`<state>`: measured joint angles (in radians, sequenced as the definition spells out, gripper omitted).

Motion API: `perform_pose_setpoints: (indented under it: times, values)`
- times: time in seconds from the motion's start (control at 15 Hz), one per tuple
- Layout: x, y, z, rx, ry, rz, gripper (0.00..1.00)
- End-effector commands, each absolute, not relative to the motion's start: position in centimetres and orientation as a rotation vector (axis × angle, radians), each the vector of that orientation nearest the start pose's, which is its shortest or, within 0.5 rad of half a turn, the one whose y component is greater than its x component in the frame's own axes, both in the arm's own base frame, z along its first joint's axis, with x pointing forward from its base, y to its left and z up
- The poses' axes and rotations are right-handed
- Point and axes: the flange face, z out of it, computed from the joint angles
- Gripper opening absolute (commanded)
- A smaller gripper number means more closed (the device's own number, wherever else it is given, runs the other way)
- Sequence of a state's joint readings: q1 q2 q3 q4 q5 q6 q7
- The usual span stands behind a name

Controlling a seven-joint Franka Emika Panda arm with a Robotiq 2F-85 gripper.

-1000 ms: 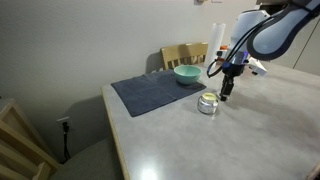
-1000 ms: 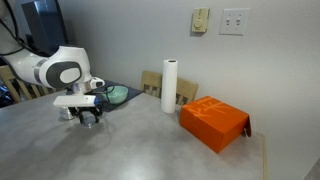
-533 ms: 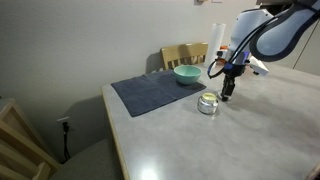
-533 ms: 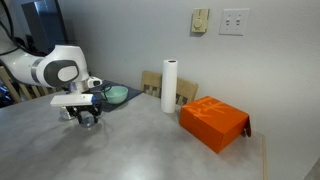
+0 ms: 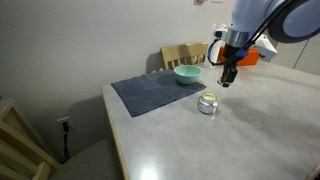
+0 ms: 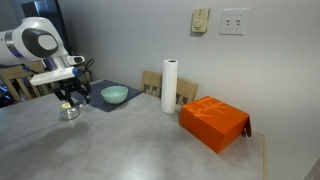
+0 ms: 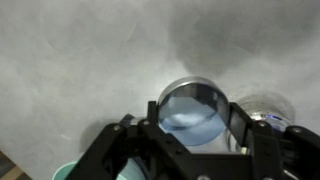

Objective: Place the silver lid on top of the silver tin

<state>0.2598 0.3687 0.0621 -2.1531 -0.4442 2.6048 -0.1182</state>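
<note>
The silver tin [image 5: 208, 103] stands on the grey table just off the dark mat; it also shows in an exterior view [image 6: 68, 111] and at the right of the wrist view [image 7: 268, 108]. My gripper [image 5: 228, 82] hangs above the table, a little beyond and above the tin, and shows above the tin in an exterior view [image 6: 70, 97]. In the wrist view my gripper [image 7: 192, 112] is shut on the silver lid [image 7: 192, 108], a shiny round disc held by its rim between the two fingers.
A teal bowl [image 5: 186, 73] sits on the dark mat [image 5: 150, 93] behind the tin. A wooden chair [image 5: 186, 53] stands at the table's far side. An orange box [image 6: 213, 122] and a paper towel roll [image 6: 170, 86] stand farther along the table.
My gripper has risen from table height beside the tin and moved up and away, carrying the lid. The tin has not moved.
</note>
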Motion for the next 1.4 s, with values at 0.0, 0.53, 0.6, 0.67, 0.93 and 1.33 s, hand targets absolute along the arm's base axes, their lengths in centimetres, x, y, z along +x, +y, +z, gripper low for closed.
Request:
perform_pose_setpoints:
  times: [0.0, 0.53, 0.6, 0.67, 0.93, 1.33]
  values:
    - [52.4, 20.8, 26.2, -3.072, -1.39, -0.157, 0.44]
    - [51.2, 25.1, 26.2, -2.823, -1.555, -0.098, 0.44]
    - [51.1, 25.3, 25.8, -2.806, -1.594, -0.099, 0.44]
    - [51.0, 25.4, 25.4, -2.79, -1.651, -0.112, 0.44]
    - [51.0, 25.8, 23.3, -2.713, -1.832, -0.14, 0.44]
    - [50.9, 27.3, 21.0, -2.58, -1.969, -0.159, 0.44]
